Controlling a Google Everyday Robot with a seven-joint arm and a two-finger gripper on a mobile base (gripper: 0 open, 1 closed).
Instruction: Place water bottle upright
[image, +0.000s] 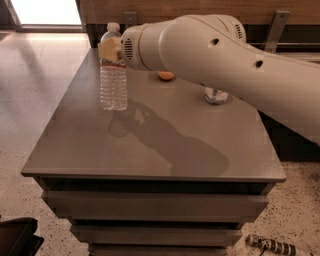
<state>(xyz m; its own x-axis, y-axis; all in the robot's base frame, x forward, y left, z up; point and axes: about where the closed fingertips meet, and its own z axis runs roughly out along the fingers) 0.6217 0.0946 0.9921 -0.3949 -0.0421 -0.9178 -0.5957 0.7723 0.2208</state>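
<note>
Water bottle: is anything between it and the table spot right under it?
Nothing visible. The gripper holds the water bottle by its upper body, upright over bare table; the orange and the other bottle sit off to the side.

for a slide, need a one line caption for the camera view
Gripper at the upper body of an upright water bottle near the grey table's far corner, orange behind the arm.

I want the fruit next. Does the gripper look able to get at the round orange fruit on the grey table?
Probably yes: the gripper is at the upper body of the small clear ribbed water bottle, and the round orange fruit lies nearby, nothing visible between.
</note>
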